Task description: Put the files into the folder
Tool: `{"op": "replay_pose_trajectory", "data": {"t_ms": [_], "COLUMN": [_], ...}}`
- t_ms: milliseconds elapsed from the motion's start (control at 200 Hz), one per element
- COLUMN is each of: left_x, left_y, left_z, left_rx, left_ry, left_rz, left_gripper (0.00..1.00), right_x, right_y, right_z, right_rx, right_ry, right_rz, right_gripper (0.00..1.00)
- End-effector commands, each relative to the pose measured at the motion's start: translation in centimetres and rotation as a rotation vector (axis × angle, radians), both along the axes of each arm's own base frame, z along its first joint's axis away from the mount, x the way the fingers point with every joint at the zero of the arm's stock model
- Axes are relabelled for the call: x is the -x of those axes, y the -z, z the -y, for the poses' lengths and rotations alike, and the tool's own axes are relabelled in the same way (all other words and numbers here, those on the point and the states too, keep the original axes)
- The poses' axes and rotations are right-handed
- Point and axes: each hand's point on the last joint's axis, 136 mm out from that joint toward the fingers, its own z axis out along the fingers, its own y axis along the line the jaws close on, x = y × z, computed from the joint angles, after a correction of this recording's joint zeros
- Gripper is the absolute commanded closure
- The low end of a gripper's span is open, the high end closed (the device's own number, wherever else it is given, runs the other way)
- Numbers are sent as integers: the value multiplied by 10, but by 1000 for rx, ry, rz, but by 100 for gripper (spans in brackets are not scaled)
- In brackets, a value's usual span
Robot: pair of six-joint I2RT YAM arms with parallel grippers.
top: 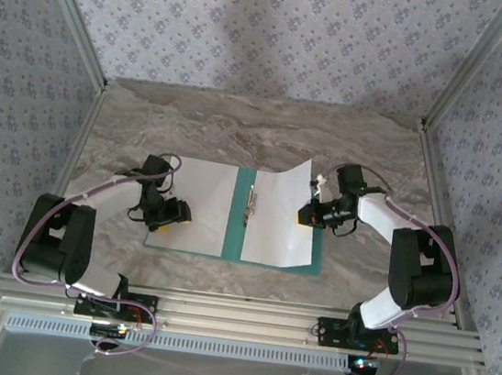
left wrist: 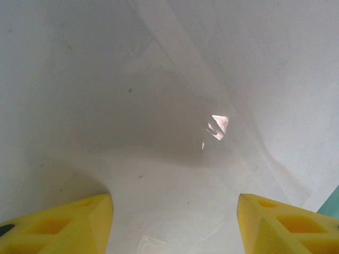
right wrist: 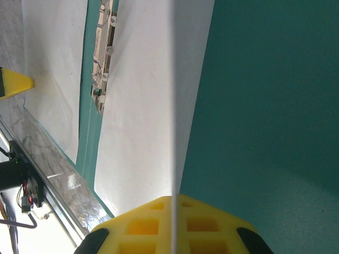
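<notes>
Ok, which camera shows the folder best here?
Top external: the whole open folder lies in frame, white sheets on both halves. Right wrist gives a close patch of its teal inside; left wrist just a teal sliver at the lower right edge.

no legible text, no labels, no numbers
</notes>
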Motion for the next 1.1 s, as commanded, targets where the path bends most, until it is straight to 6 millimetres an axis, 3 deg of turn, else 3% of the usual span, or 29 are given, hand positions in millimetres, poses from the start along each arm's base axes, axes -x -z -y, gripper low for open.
{"op": "replay_pose_trajectory", "data": {"t_ms": [0, 335, 939, 1094], "left_x": [1, 1, 2, 1], "left_y": [-1, 0, 0, 0], "left_z": [-2, -1, 0, 1], "left_rx": [-2, 3, 7, 9], "left_ry": [4, 3, 5, 7], "left_rz": [-15, -16, -17, -14], "left_gripper": [36, 36, 36, 36], "right_x": [-3, -4, -6, -6], "right_y": [-5, -3, -2, -1], "right_z": [-2, -1, 9, 10], "right_rx": [-23, -10, 69, 78], "right_ry": [-14, -10, 9, 13], "right_rz": [-1, -5, -35, -35], "right_gripper": [90, 78, 47, 44]}}
